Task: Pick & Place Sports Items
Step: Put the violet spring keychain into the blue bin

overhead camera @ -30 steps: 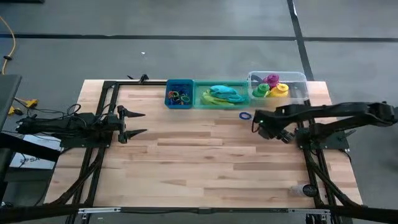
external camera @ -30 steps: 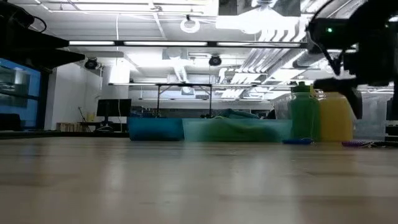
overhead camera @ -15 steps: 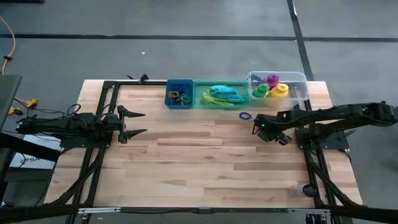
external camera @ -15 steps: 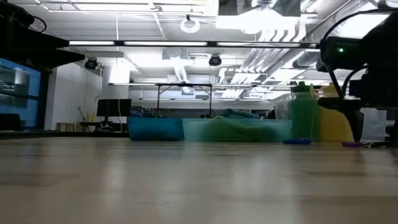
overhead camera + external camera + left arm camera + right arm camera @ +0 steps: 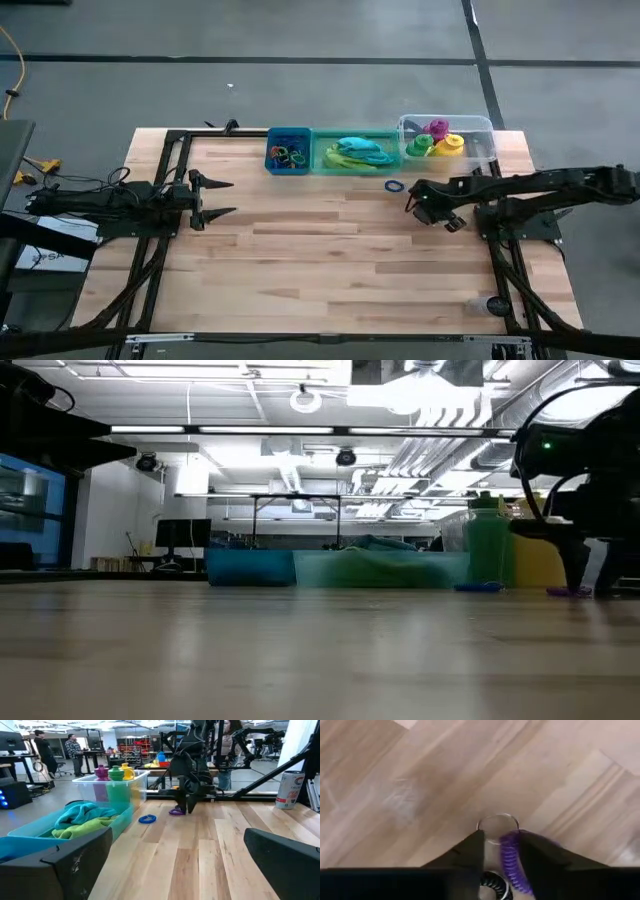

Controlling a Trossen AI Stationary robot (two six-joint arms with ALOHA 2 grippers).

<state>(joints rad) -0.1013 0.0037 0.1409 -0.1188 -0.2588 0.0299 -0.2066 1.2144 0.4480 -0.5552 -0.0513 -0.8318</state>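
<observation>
Wooden table (image 5: 330, 260), right gripper (image 5: 498, 851) open at purple ring (image 5: 510, 865)

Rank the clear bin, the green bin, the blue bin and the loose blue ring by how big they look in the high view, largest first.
1. clear bin
2. green bin, only slightly smaller than the clear one
3. blue bin
4. blue ring, by far the smallest
All lie on one tabletop, so nearness barely skews this.
</observation>
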